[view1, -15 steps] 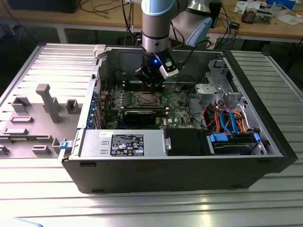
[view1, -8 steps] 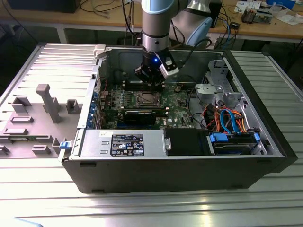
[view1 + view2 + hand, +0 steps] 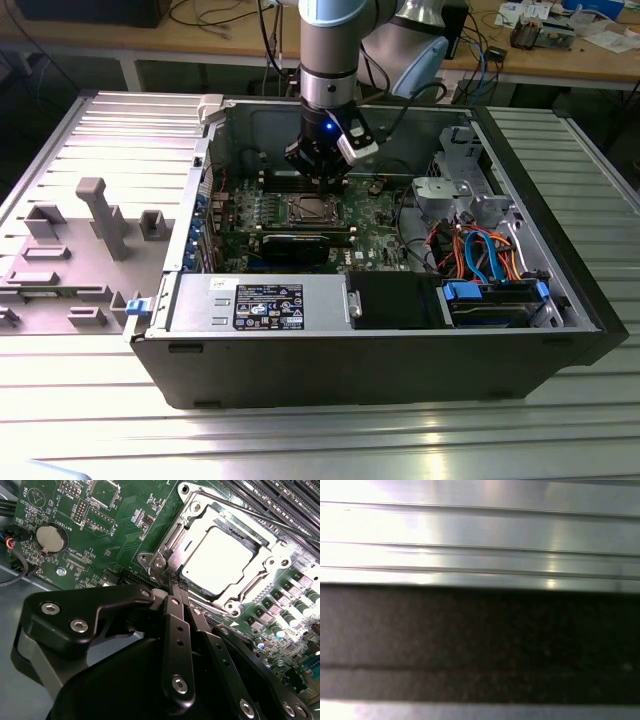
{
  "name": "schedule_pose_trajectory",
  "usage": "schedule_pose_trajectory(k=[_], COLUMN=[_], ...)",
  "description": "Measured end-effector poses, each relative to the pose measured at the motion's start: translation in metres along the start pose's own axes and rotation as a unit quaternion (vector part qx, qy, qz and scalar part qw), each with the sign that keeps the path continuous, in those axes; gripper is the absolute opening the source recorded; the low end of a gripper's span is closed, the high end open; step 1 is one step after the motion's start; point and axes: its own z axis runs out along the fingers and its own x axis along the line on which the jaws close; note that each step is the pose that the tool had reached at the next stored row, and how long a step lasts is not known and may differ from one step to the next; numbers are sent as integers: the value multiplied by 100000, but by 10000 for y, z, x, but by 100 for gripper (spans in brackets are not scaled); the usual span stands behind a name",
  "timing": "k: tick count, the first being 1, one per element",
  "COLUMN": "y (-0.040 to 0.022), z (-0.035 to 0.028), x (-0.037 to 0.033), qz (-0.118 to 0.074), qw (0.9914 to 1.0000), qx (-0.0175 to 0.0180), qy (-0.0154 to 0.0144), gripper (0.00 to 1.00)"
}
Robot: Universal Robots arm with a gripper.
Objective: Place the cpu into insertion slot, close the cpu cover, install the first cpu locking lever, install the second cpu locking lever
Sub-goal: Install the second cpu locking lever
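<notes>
Second wrist view has the cpu (image 3: 216, 562) already seated in the insertion slot (image 3: 192, 527) with the cpu cover (image 3: 272, 547) down over it, and the gripper (image 3: 176, 586), fingers pinched together, sits at the socket's corner, levers apparently still unfinished.

The cpu (image 3: 216, 562) sits in the insertion slot (image 3: 172, 547) under the cpu cover (image 3: 250, 587).
</notes>
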Motion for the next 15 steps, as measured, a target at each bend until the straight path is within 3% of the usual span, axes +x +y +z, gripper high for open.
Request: schedule_pose_trajectory(k=[9, 15], y=[-13, -101], z=[-1, -2], x=[0, 4], qz=[-3, 0], qw=[100000, 100000], qx=[0, 14], qy=[1, 2], gripper=[11, 11])
